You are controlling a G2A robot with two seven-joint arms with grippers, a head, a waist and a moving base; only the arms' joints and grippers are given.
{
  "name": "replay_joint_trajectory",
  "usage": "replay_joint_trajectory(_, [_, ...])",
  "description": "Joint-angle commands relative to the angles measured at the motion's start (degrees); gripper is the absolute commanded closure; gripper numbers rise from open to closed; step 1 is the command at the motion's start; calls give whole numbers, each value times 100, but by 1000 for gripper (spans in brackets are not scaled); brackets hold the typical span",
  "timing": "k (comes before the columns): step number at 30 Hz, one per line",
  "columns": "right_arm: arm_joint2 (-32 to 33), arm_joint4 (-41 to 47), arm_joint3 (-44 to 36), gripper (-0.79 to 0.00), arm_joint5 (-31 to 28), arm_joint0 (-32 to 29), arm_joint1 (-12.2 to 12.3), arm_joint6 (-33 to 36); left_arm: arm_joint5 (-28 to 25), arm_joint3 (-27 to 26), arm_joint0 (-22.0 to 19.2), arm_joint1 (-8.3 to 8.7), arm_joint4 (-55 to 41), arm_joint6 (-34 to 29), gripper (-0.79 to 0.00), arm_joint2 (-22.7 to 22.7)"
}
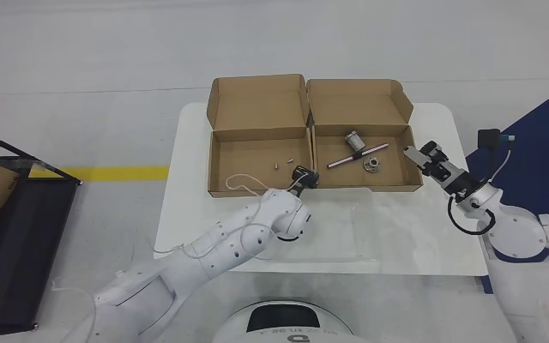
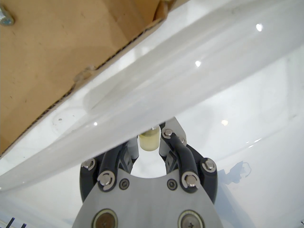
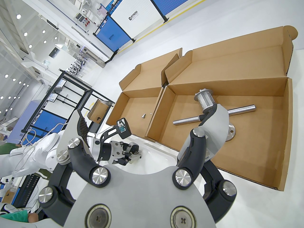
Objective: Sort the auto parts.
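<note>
In the top view, two open cardboard boxes are set side by side on the white bench (image 1: 386, 240). The rod box (image 1: 367, 187) is taken as the landmark. Inside it a steel rod (image 1: 356, 156) lies across the floor, with a spool (image 1: 352, 138) behind the rod and a flange (image 1: 372, 163) in front of it. The screw box (image 1: 257, 194) touches the rod box's left wall, and two small screws (image 1: 274, 165) lie near its middle. The left tool (image 1: 304, 177) is placed over the bench in front of the boxes, near where they meet. The right tool (image 1: 422, 152) is held just outside the rod box's right wall. A broad bare strip of bench is left in front of the rod box. Only a narrow margin is left to its right, where the bench edge is close.

In the left wrist view, the left tool is seen clamped on a small pale cylinder (image 2: 149, 141), gripped between both fingers. Glossy bench surface lies past the fingers, and beyond it the corrugated edge of the screw box.

In the right wrist view, the right tool's fingers are spread wide with nothing between them. The rod box's near corner lies just beyond them. The left tool is seen low over the bench, just in front of the rod box's far front corner.
</note>
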Motion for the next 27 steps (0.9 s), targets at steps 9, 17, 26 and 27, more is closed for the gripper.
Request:
replay_joint_trajectory(9, [0, 0, 0, -785, 0, 0, 0, 0, -307, -1264, 501, 264, -757, -10, 0, -1165])
replay_joint_trajectory(17, [0, 0, 0, -785, 0, 0, 0, 0, -868, -2117, 1328, 501, -3254, 426, 0, -3133])
replay_joint_trajectory(26, [0, 0, 0, -785, 0, 0, 0, 0, -943, -1405, 1338, 539, -5905, 146, 0, -4213])
replay_joint_trajectory(27, [0, 0, 0, -785, 0, 0, 0, 0, -943, -1405, 1338, 539, -5905, 146, 0, -4213])
